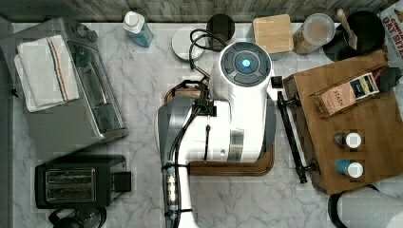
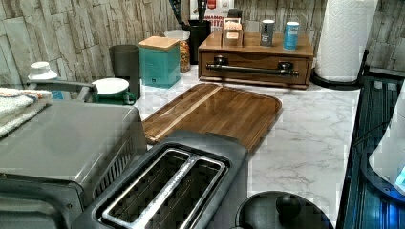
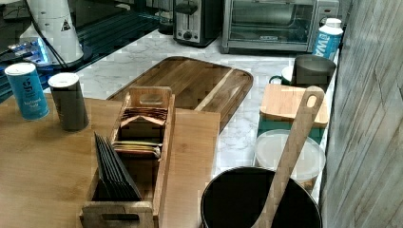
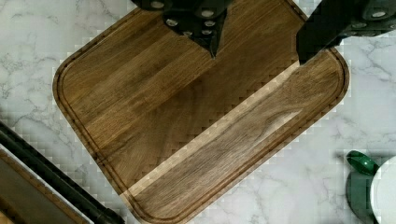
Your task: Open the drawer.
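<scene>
White marble surface (image 2: pixel 310 124) runs along a grey stone-tile wall, with a pretty crowded kitchen setup on it. The drawer (image 2: pixel 255 67) sits shut in a small wooden cabinet (image 2: pixel 305 50) at the far end in the left view, its long black bar handle (image 2: pixel 253 70) running across the front on two brackets. On top of the cabinet there's a wooden tea-bag box (image 3: pixel 138 142) and two small shakers, a blue one (image 3: pixel 27 90) and a dark one (image 3: pixel 68 100). A paper towel roll (image 2: pixel 345 38) stands just beside the cabinet on the left view's right.

Flat rounded wooden tray (image 4: pixel 187 121) lies on the surface in front of the drawer, nothing on it. The robot arm (image 1: pixel 237 109) hangs above that tray in the top view, and the claw (image 4: pixel 259 49) is spread, both black fingers apart over the wood and gripping nothing. The bar handle shows at the corner of the wrist view, apart from the fingers.

Elsewhere: a toaster oven (image 1: pixel 71 90) with a folded towel (image 1: pixel 45 71) on top, a black toaster (image 1: pixel 78 180), a teal canister (image 2: pixel 159 59) with a wooden lid, and a green mug (image 2: pixel 112 90).
</scene>
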`<act>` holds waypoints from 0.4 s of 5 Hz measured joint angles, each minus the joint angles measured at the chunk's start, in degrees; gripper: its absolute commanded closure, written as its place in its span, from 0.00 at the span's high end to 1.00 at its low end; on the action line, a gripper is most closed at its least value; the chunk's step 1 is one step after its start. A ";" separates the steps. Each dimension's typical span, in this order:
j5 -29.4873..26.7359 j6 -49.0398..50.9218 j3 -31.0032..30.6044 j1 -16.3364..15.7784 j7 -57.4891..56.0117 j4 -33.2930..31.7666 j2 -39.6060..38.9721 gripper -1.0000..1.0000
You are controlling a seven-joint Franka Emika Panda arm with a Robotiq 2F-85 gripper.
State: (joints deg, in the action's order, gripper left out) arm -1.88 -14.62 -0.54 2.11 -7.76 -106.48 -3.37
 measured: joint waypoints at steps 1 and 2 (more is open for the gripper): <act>-0.02 0.00 -0.11 0.11 -0.01 -0.11 -0.02 1.00; -0.01 0.00 -0.12 0.08 -0.01 -0.17 -0.36 1.00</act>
State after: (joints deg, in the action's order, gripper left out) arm -1.89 -14.62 -0.66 2.19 -7.77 -106.65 -3.73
